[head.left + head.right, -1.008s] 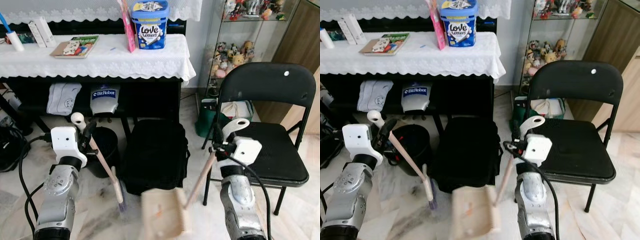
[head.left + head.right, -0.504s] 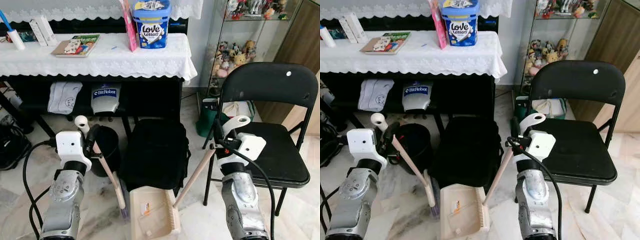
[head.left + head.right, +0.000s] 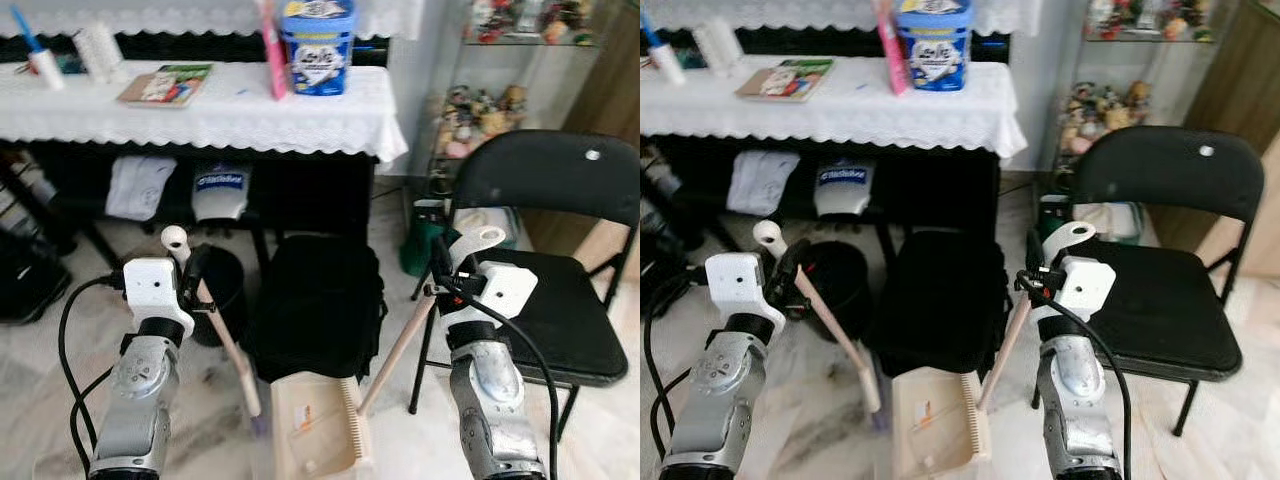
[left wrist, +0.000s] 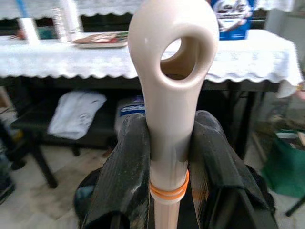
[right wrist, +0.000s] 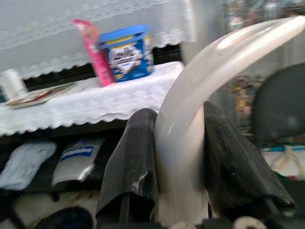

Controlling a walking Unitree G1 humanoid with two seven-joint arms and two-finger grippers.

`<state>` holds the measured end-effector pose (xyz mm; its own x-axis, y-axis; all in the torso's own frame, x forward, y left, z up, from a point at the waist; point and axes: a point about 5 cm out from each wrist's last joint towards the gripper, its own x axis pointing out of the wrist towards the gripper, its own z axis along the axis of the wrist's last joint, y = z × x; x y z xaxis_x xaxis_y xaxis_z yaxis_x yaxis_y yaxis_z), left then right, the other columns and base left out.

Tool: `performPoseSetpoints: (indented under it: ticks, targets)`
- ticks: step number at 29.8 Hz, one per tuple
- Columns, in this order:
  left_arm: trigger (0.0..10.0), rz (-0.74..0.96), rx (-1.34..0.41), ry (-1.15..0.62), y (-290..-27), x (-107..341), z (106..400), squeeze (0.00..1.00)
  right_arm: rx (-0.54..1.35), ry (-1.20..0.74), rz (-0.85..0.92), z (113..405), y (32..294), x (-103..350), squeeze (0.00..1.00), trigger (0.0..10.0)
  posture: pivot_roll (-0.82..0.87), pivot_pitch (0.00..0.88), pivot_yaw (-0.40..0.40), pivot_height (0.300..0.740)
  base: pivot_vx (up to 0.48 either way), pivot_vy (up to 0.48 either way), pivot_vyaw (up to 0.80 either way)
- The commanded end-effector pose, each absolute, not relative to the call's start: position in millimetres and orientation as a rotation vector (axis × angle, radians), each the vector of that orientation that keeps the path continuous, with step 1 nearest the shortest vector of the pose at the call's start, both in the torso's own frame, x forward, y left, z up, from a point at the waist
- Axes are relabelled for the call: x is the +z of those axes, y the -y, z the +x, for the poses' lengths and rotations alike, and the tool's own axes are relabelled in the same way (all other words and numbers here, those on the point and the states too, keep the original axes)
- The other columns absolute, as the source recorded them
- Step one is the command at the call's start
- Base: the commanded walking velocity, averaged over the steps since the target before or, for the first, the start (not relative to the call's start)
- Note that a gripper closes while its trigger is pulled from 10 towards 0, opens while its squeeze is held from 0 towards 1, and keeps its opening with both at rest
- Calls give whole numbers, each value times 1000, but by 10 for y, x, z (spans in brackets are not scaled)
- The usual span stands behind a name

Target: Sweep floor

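— So, which step is seen in the left eye view?

— Both tools are already held, and the sweeping itself seems to be in hand. The broom is carried by the left gripper near the top of its handle, and its brush end is lowered to the floor, just beside the dustpan. The dustpan is set on the floor in front of the black bag, and its long handle is gripped by the right gripper, close to the black chair.

— Is the same shown in the right eye view?

— Yes, the same scene is given. The white-covered table stands behind, and a dark bin is seen under it, near the broom handle.

— What is told by the left wrist view?

— The jaws of the left gripper are closed on the broom handle, just under its looped end; one black finger is pressed on each side of it.

— And by the right wrist view?

— The jaws of the right gripper are closed on the curved end of the dustpan handle in the same way, although the picture is a little blurred.

— What is called for next?

— Probably the brush must be drawn across the floor toward the open mouth of the dustpan, while the dustpan is kept flat and steady. Whether any dirt lies there cannot be told from these pictures.
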<state>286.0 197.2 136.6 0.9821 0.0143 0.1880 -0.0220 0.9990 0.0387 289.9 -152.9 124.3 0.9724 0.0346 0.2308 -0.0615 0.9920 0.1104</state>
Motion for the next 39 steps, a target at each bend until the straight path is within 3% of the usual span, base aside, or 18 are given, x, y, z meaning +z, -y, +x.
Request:
performPoseSetpoints:
  ticks: [1,14,39]
  targets:
    - [10000,83,15,242,-2003,1483,2863,0,54,295,137,2904,1519,1394,0,10000,-56,0,41,740,0,0,481]
    - [10000,70,-25,239,-1924,1466,2862,0,53,291,163,2903,1495,1396,0,10000,-53,0,49,740,0,0,0]
    - [10000,95,-46,250,-1905,1510,2876,0,33,273,196,2935,1491,1403,0,10000,-42,15,56,740,-241,0,0]
